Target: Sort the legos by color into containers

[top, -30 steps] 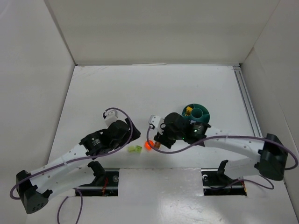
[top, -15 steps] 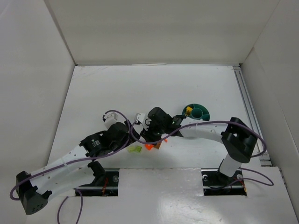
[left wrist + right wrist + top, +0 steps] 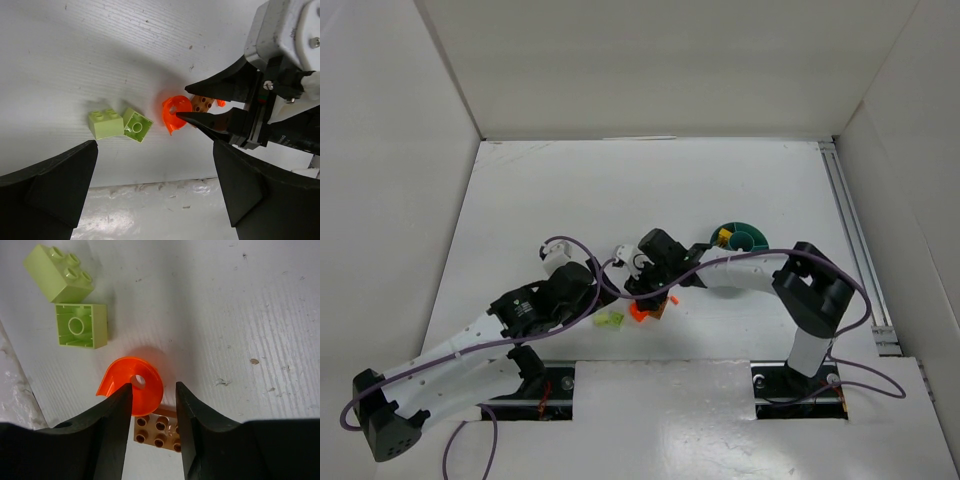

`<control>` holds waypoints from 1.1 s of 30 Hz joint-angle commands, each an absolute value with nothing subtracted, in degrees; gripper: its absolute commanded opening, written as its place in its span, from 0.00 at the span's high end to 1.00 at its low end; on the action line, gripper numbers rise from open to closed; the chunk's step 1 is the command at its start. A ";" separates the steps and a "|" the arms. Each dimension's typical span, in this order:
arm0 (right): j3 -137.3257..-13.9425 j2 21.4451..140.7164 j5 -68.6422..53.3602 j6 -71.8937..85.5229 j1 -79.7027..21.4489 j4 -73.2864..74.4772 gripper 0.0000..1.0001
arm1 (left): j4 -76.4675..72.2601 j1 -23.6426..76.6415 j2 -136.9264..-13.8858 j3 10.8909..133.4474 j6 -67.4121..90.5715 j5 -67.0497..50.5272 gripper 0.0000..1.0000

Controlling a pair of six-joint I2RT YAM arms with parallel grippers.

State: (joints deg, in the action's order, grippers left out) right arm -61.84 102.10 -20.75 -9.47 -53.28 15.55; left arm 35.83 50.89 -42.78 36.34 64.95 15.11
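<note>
A round orange lego point(image 3: 135, 385) lies flat on the table, touching a brown brick point(image 3: 155, 432). My right gripper point(image 3: 152, 387) points down over both, jaws partly open. Its fingers point(image 3: 112, 425) straddle the brown brick and the orange piece's right half, and a gap still shows. Two lime green bricks point(image 3: 59, 272) point(image 3: 80, 326) lie just left of them, one upside down. My left gripper point(image 3: 155, 200) hovers wide open near the green bricks point(image 3: 106, 123), holding nothing. The teal bowl point(image 3: 740, 238) with its containers sits behind the right arm, a yellow brick point(image 3: 723, 237) in it.
The table's near edge point(image 3: 150, 177) runs just below the bricks. The two wrists point(image 3: 620, 285) are close together above the brick cluster. White walls enclose the table, and a metal rail point(image 3: 850, 230) lines its right side.
The right gripper has come down and a little left over the orange piece and brown brick, and its jaws have narrowed. The left arm has barely moved.
</note>
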 commanded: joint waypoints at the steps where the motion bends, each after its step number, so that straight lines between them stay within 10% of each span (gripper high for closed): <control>1: -61.52 102.91 -22.94 -9.93 -53.35 10.82 0.55 | 35.60 50.71 -42.45 36.21 64.16 15.38 0.01; 15: -59.85 99.06 -22.41 -8.09 -53.35 9.05 1.00 | 34.45 50.71 -43.07 36.21 64.16 14.85 0.03; 26: -58.27 87.73 -17.77 -8.09 -53.35 11.24 1.00 | 35.07 50.71 -42.54 36.74 64.16 14.85 0.03; 33: -58.80 70.07 8.40 -4.68 -46.00 29.68 1.00 | 32.35 50.71 -43.85 36.74 61.88 14.24 0.04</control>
State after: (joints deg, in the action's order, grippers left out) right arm -58.13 75.26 -6.48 -7.51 -50.13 20.01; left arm 34.87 50.89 -43.35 36.34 63.79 14.59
